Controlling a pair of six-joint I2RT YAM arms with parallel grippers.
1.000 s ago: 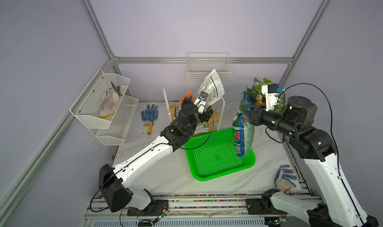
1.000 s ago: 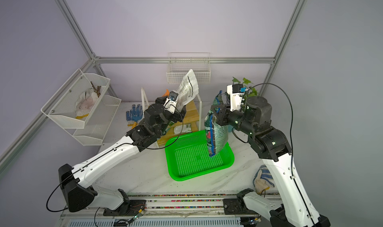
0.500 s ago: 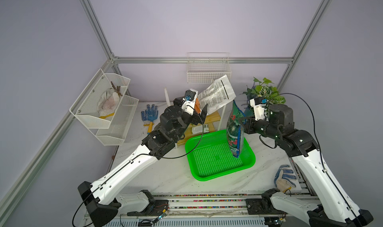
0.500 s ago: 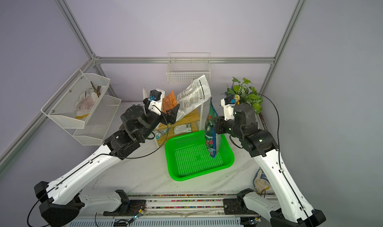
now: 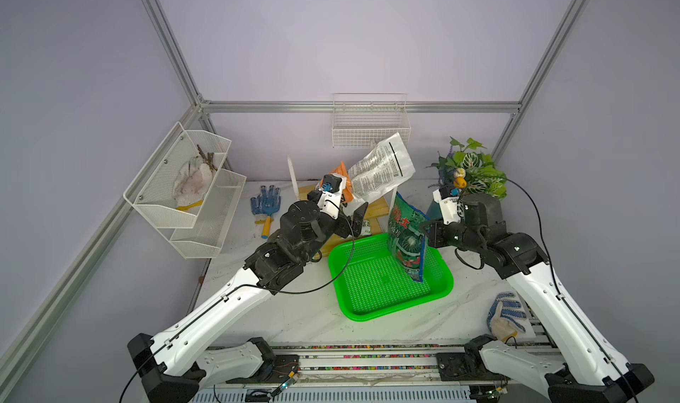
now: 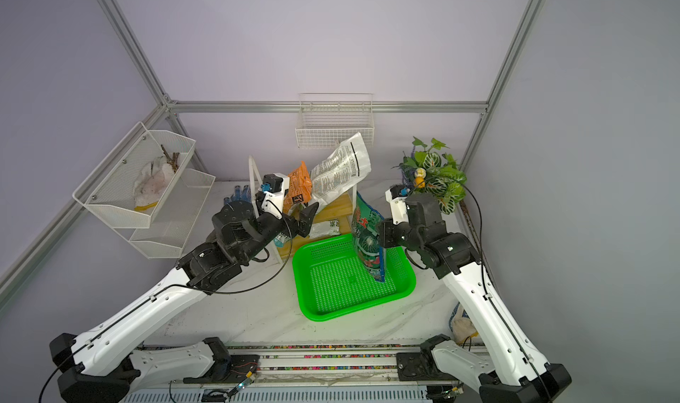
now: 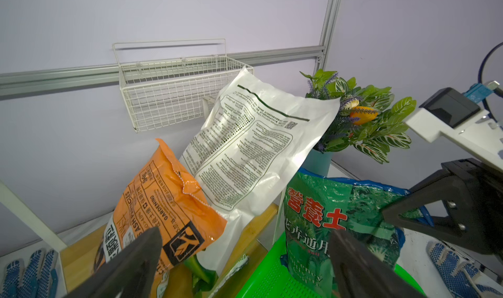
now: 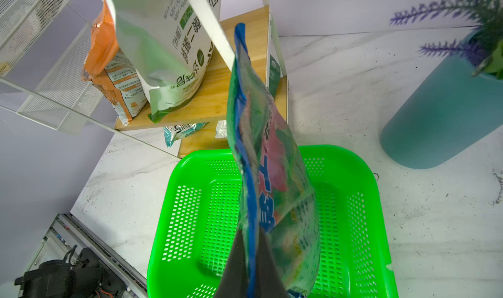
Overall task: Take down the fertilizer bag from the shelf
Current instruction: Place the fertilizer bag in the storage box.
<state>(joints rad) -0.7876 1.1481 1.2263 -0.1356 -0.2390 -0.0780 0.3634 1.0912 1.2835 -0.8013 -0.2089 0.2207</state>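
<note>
The green fertilizer bag (image 5: 406,241) (image 6: 368,239) with red characters hangs upright over the green basket (image 5: 368,309). My right gripper (image 5: 423,232) (image 8: 251,255) is shut on its blue side seam, and the bag (image 8: 269,158) is clear of the shelf. The shelf (image 5: 375,210) (image 8: 217,92) of wooden boards on a white frame stands behind the basket. On it lean a white printed bag (image 5: 381,169) and an orange bag (image 6: 300,184). My left gripper (image 5: 351,219) (image 7: 245,236) is open in front of the shelf, holding nothing.
A teal vase with a plant (image 5: 471,169) stands at the back right. A white wire basket (image 5: 369,125) hangs on the back wall, a mesh rack (image 5: 184,195) on the left wall. Blue gloves (image 5: 266,202) lie left of the shelf, another glove (image 5: 506,314) at the front right.
My left gripper has drawn back from the white bag, which now leans further right. My right gripper has carried the green bag slightly left and lower over the basket.
</note>
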